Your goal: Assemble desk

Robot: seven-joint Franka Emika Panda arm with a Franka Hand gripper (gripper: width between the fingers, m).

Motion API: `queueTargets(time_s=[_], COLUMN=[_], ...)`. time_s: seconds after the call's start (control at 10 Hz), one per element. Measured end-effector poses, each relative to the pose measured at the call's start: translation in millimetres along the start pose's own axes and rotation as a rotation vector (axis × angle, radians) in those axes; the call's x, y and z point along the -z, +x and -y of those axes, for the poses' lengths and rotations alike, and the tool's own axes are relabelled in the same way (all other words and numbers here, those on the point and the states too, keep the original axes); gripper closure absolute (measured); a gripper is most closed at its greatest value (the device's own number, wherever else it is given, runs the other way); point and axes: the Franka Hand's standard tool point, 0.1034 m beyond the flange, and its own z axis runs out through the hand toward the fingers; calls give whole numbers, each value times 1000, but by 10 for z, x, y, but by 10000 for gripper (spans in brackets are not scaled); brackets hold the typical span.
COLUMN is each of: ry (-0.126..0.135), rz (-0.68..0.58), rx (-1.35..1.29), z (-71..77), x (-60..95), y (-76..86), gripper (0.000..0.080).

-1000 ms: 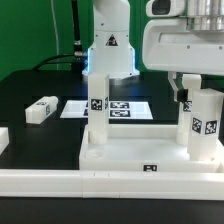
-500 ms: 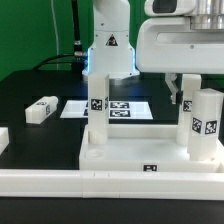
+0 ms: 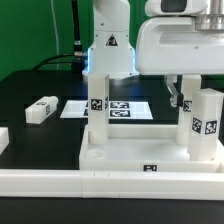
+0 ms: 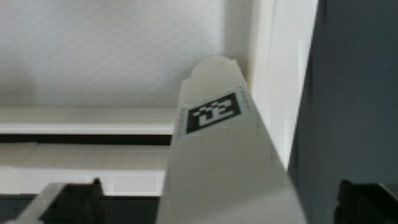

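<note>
The white rimmed tabletop (image 3: 130, 150) lies at the front. One leg block (image 3: 97, 112) stands upright in its corner on the exterior view's left. A second leg block (image 3: 205, 125) stands upright at the corner on the right. My gripper (image 3: 198, 92) hangs over this second leg, and one dark finger (image 3: 175, 94) shows beside its top. In the wrist view the tagged leg (image 4: 222, 140) runs up between my two fingers (image 4: 71, 205). The gripper (image 4: 214, 205) is open, with a gap on each side of the leg.
A loose leg block (image 3: 42, 108) lies on the black table at the exterior view's left, and another white part (image 3: 3, 137) is at the left edge. The marker board (image 3: 125, 108) lies behind the tabletop, before the arm's base (image 3: 108, 55).
The gripper has turned in place above the right-hand leg. The legs and the tabletop have not moved.
</note>
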Motion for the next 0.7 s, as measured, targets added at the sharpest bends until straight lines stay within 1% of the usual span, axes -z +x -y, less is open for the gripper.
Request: queueTargets(time_s=[0.1, 0.3, 0.4, 0.5, 0.6, 0.7], ry=[-2, -15, -15, -15, -15, -15], rz=[0, -5, -5, -5, -5, -5], rx=[57, 127, 118, 118, 112, 90], z=[-6, -13, -15, -15, -14, -18], x=[0, 3, 3, 3, 3, 3], y=[0, 11, 11, 11, 11, 11], gripper=[150, 150, 266, 401, 401, 511])
